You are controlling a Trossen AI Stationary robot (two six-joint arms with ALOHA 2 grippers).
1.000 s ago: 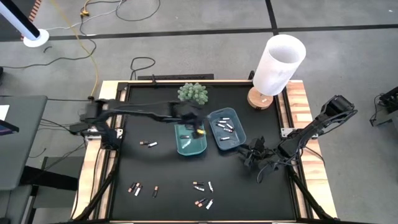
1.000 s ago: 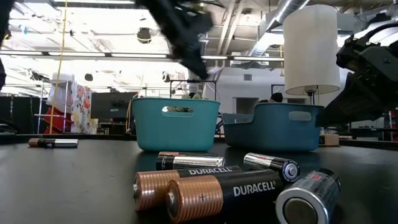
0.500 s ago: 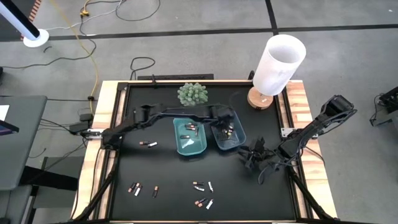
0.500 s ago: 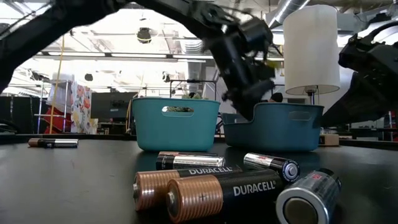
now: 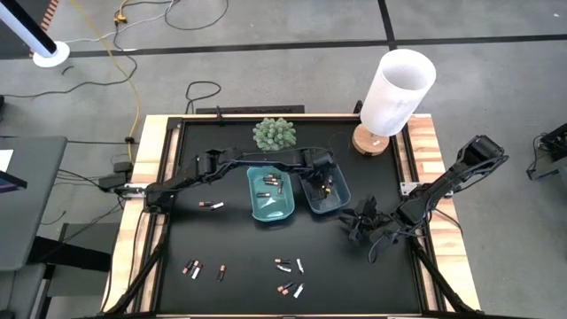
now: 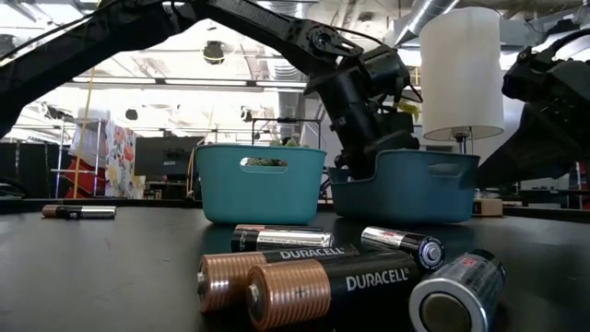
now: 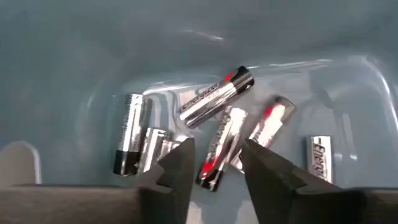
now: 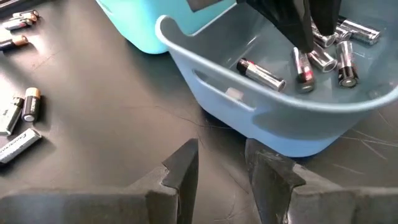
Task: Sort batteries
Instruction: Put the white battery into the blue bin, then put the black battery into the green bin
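Fingers of the left gripper [image 7: 214, 163] are a little apart, with nothing between them. They hang low inside the right tray [image 5: 341, 202], just above a small pile of silver batteries [image 7: 216, 99]. Fingers of the right gripper [image 8: 217, 165] are apart too and hold nothing. That arm waits above the surface [image 5: 239, 244] beside the same tray.

The batteries look like small, hard, smooth tubes. I think they will not bend or break, but they are round and shiny, so they may roll or slip away. The best place to pinch one is across its middle, with one finger on each long side. The ones in the pile touch each other, so a loose one at the edge would be easier to take.

Some batteries are silver with a bit of red. These lie in the right tray. Others are dark with copper ends. A few of those lie in the left tray [image 5: 259, 210]. More of both kinds lie scattered on the surface near the front [image 5: 288, 266], and two lie together to the left of the trays [image 5: 211, 205]. Up close, the dark ones [image 6: 327, 281] show the word DURACELL.
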